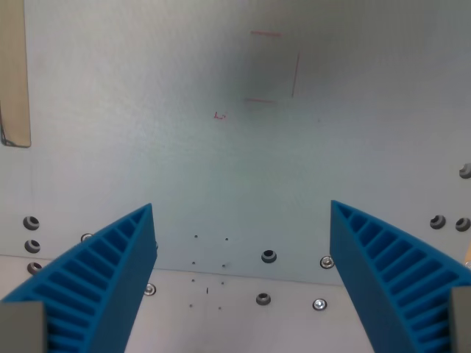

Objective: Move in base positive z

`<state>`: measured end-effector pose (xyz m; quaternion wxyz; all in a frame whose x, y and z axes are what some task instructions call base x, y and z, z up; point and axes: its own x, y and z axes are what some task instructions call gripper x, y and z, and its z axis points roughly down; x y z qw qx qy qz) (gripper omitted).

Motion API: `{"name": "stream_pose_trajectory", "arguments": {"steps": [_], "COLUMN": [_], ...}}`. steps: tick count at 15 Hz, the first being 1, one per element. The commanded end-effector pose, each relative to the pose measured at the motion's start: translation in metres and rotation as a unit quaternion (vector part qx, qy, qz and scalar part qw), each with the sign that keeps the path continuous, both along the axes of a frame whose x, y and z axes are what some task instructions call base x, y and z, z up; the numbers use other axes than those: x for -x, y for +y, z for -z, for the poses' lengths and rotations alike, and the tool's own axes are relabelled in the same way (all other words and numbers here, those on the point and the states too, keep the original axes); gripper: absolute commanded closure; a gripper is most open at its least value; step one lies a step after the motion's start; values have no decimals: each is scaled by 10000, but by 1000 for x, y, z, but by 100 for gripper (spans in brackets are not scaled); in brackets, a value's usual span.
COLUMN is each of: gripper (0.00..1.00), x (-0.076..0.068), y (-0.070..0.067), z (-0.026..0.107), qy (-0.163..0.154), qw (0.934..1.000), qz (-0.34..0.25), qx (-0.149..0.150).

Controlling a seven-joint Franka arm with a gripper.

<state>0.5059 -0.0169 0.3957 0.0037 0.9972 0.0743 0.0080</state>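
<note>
Wrist view shows you the gripper (241,213) with its two blue jaws wide apart and nothing held between them. Beyond the jaws lies the pale plate (184,162), with red marks (274,66) ahead. The task has no object, so raise the arm straight up and keep these marks centred.

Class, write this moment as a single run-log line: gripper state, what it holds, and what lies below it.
gripper: open | held: nothing | below: pale plate with faint red square marks, bolts and small holes | left edge: wood strip
</note>
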Motion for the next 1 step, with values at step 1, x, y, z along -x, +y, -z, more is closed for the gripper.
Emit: {"name": "stream_pose_trajectory", "arguments": {"steps": [1], "gripper": [0], "x": [3], "y": [0], "z": [-19], "qy": [98], "qw": [10000], "qz": [-4], "qx": [-1]}}
